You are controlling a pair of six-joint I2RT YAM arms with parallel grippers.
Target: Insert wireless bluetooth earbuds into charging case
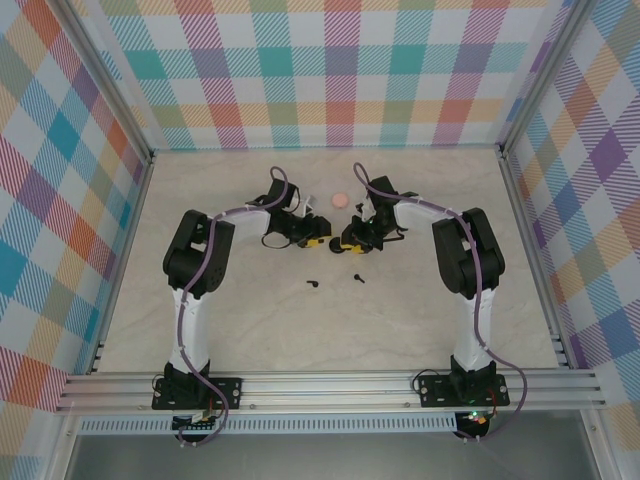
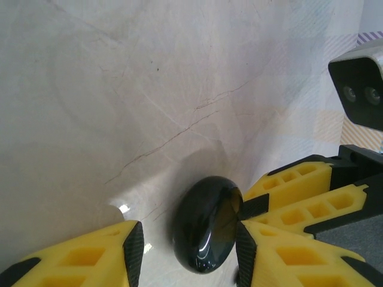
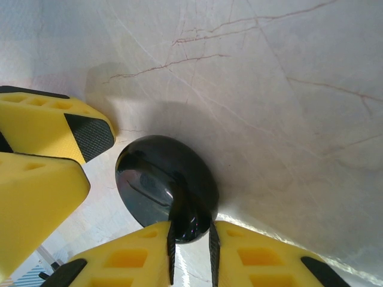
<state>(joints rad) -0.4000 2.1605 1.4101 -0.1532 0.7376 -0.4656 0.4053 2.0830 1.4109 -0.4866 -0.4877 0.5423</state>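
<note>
A glossy black round charging case (image 3: 161, 179) stands on edge on the marble table. My right gripper (image 3: 191, 242) is closing on the case's lower rim, which sits between its black pads. My left gripper (image 2: 187, 248) is open, and the black charging case (image 2: 206, 224) lies between its fingers near the right pad (image 2: 244, 254). In the top view the two grippers, left (image 1: 318, 241) and right (image 1: 348, 243), meet at mid-table. Two black earbuds (image 1: 314, 283) (image 1: 358, 277) lie loose on the table nearer the bases.
A round pink case (image 1: 340, 201) lies just beyond the grippers. The right gripper's yellow fingers (image 2: 299, 191) crowd the right of the left wrist view, and the left gripper's fingers (image 3: 48, 128) sit close in the right wrist view. Checked walls enclose the table.
</note>
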